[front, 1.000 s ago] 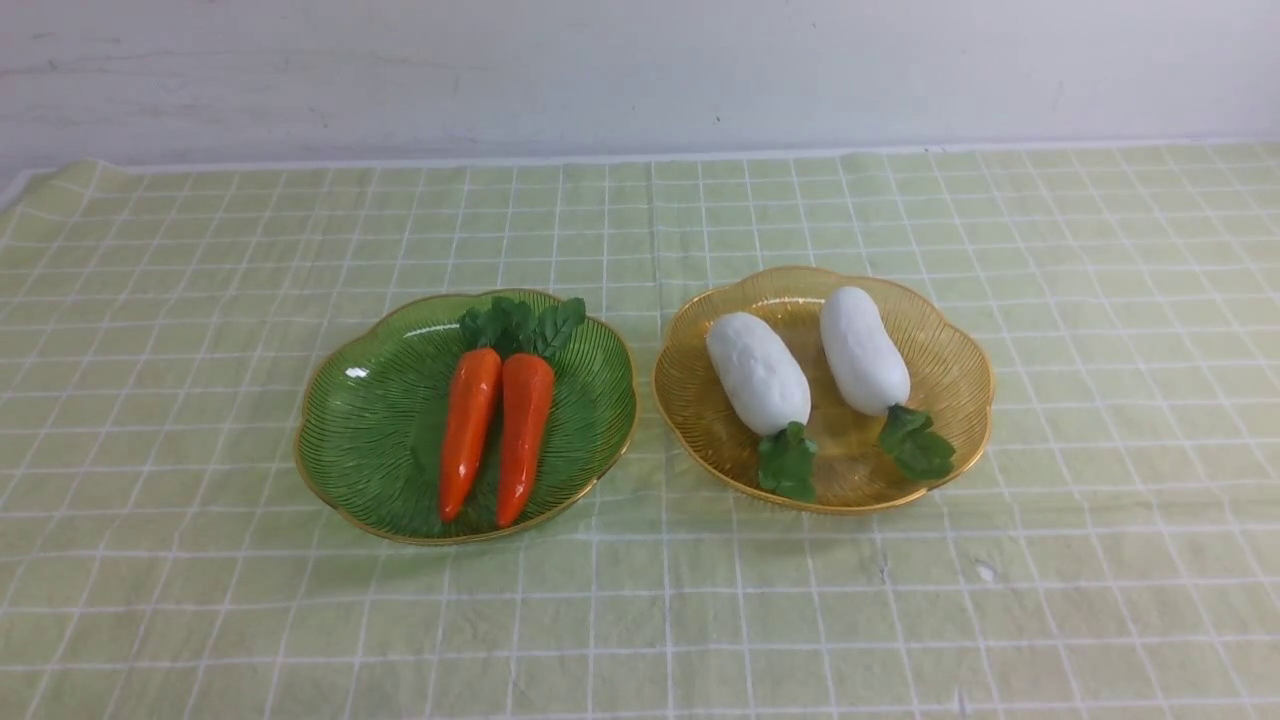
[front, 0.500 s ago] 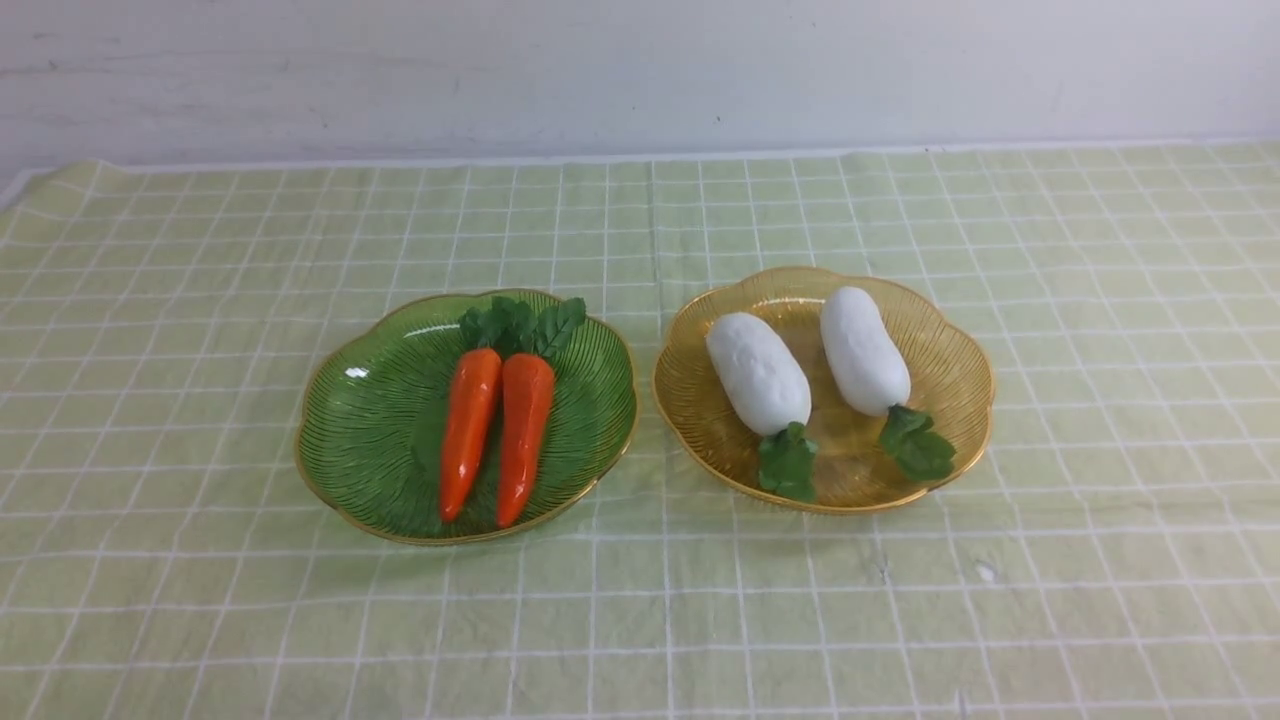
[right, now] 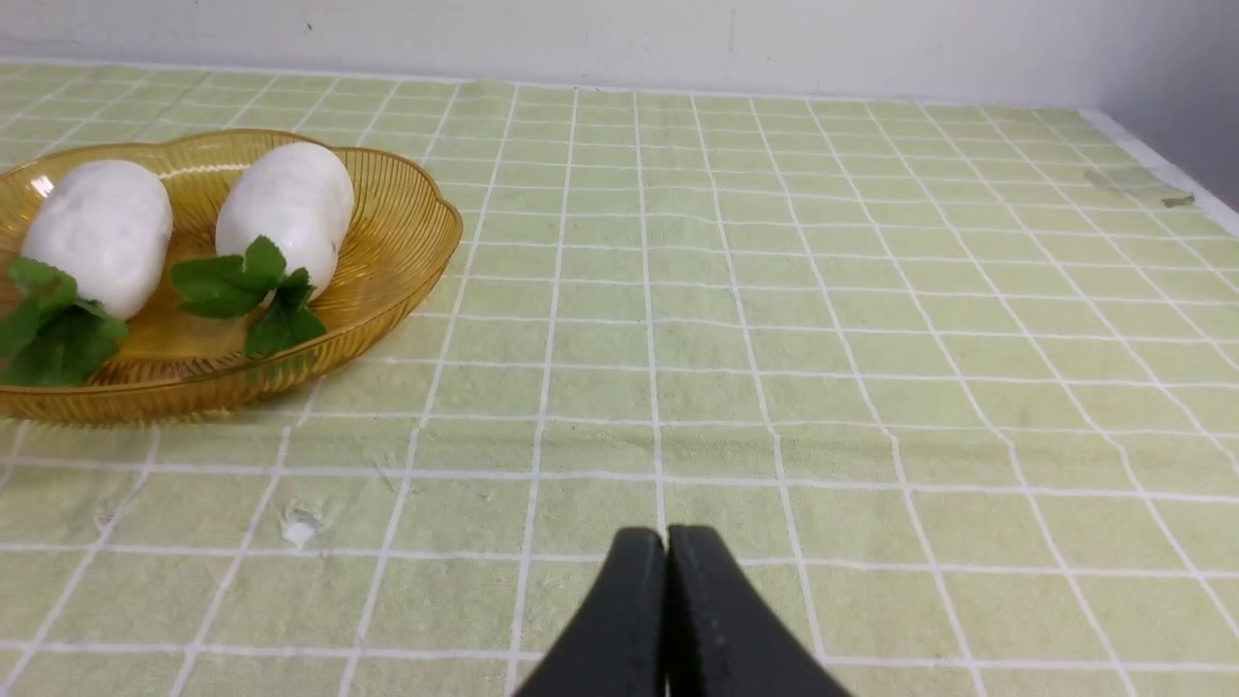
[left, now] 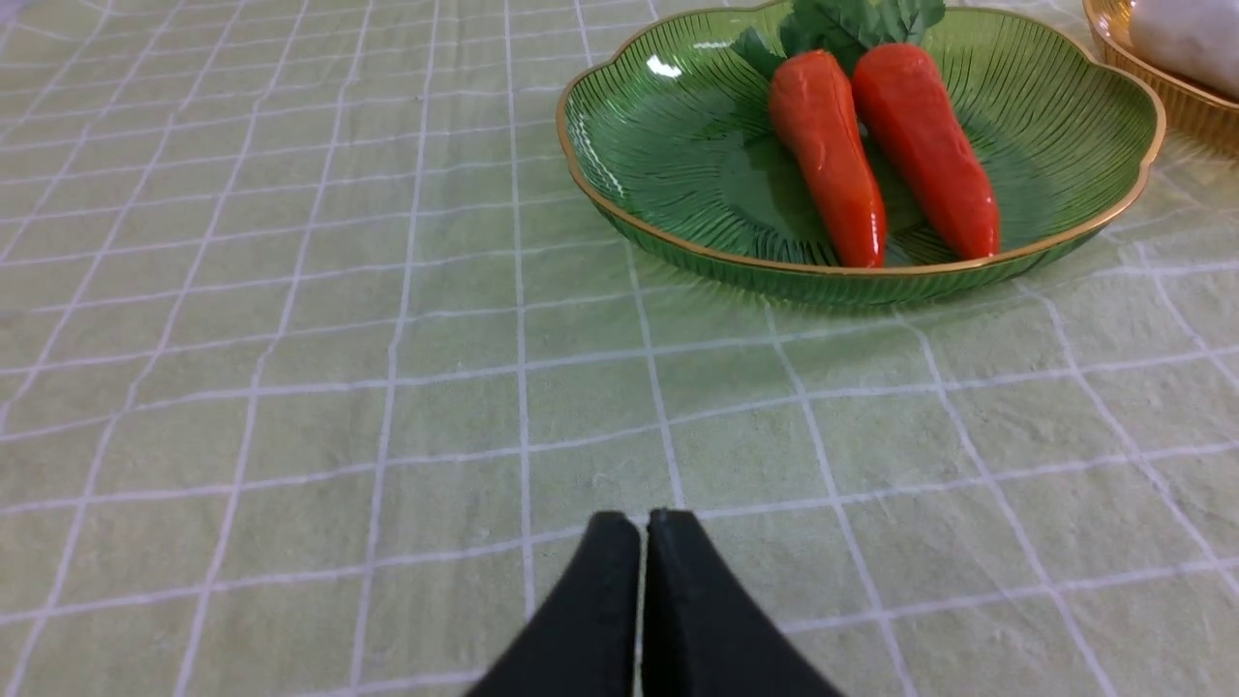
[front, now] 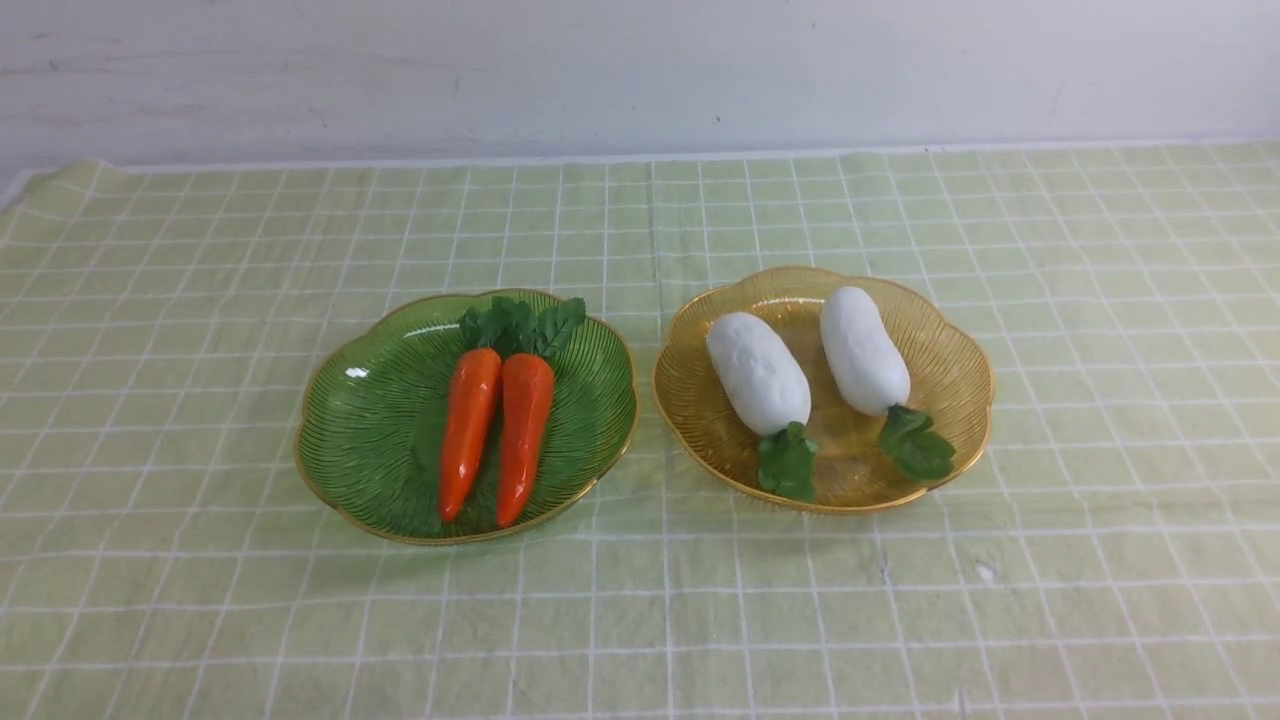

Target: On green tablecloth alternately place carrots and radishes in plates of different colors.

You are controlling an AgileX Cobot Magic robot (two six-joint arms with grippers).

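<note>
Two orange carrots lie side by side in the dark green plate, leafy tops away from me. Two white radishes lie in the amber plate, leaf tufts toward me. Both plates rest on the green tablecloth. Neither arm shows in the front view. My left gripper is shut and empty above bare cloth, well short of the green plate with its carrots. My right gripper is shut and empty, apart from the amber plate and its radishes.
A white wall closes the far side of the table. The cloth's right edge shows in the right wrist view. Small white specks mark the cloth near the amber plate.
</note>
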